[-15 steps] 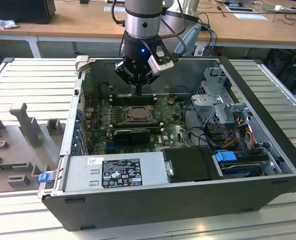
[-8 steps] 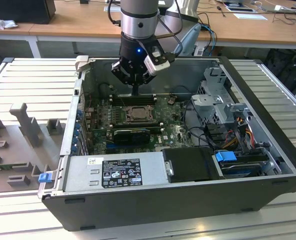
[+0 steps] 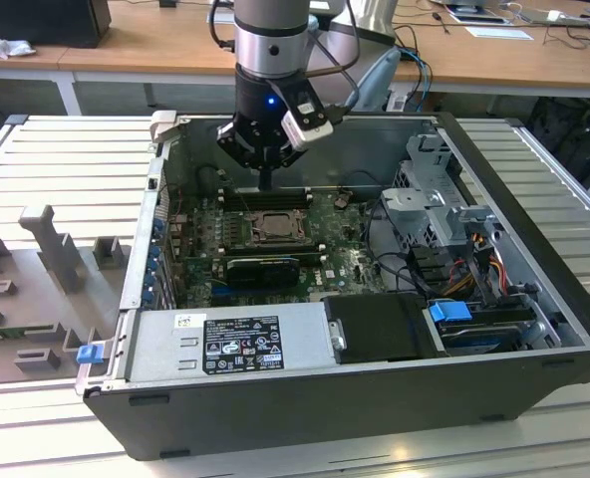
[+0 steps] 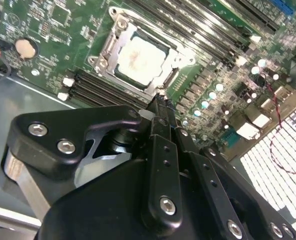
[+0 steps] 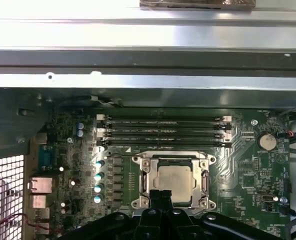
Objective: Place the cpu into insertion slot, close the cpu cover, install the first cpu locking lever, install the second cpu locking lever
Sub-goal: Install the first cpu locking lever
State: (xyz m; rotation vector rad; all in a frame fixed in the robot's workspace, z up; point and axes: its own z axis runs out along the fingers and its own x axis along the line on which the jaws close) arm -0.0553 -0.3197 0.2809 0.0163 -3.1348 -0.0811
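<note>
The cpu (image 5: 175, 181) lies flat in the insertion slot (image 5: 204, 204), its pale metal face showing through the window of the cpu cover (image 5: 147, 179), which lies down over it. In the second wrist view the same cpu (image 4: 139, 54) sits inside the silvery cpu cover (image 4: 109, 46). My gripper (image 4: 160, 103) hangs just above the socket's edge with its fingers together and nothing between them. In the exterior view the gripper (image 3: 265, 182) points straight down at the motherboard just behind the insertion slot (image 3: 275, 227).
Memory slots (image 5: 163, 131) run beside the socket. A black card (image 3: 263, 267) lies in front of it, then the power supply (image 3: 225, 339) and a black box (image 3: 380, 327). A drive cage (image 3: 435, 204) and cables (image 3: 474, 269) fill the exterior view's right. The case wall (image 5: 148, 65) rises behind.
</note>
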